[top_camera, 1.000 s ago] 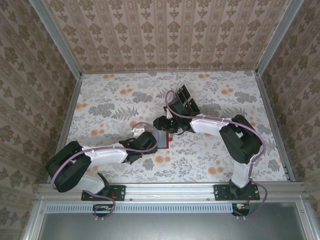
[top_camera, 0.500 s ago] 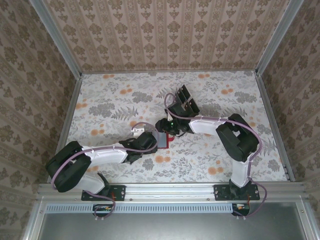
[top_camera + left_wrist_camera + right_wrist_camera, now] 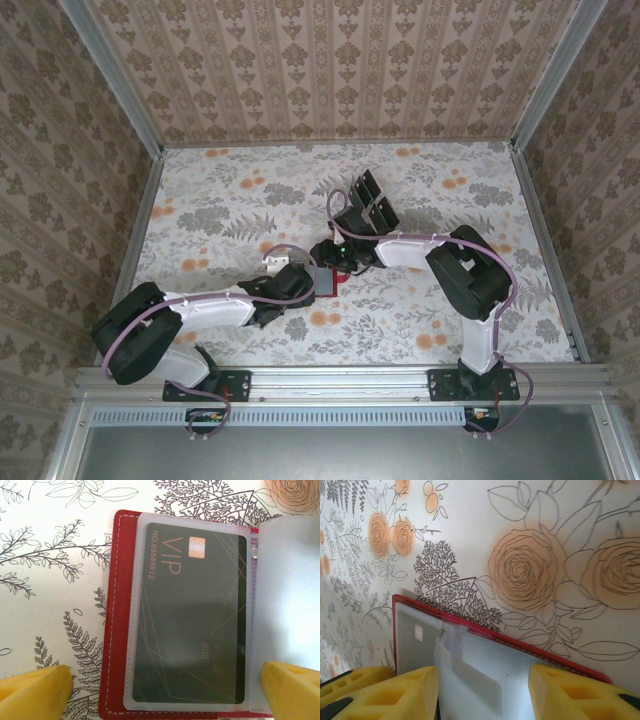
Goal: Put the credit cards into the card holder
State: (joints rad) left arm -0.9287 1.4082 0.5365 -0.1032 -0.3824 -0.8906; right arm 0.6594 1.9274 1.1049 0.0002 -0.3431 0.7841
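The red card holder point(image 3: 326, 284) lies open on the flowered table between both grippers. In the left wrist view its red cover point(image 3: 116, 630) carries a clear sleeve holding one black credit card point(image 3: 192, 620) printed "VIP". My left gripper point(image 3: 162, 695) is open, with its yellow fingertips point(image 3: 35, 692) either side of the holder's near end. My right gripper point(image 3: 482, 692) is open over the holder point(image 3: 520, 645), loose clear sleeves point(image 3: 490, 680) standing between its fingers, and the sleeved card point(image 3: 415, 640) shows to the left. Several more black credit cards point(image 3: 368, 200) lie fanned behind the right gripper point(image 3: 330, 262).
The table point(image 3: 230, 200) is covered with a flowered cloth and boxed in by patterned walls with metal edge rails point(image 3: 140, 220). A raised clear sleeve page point(image 3: 287, 595) stands at the right of the holder in the left wrist view.
The right arm's elbow has swung a little left and its gripper has edged closer over the holder. The left arm and the holder have stayed put.
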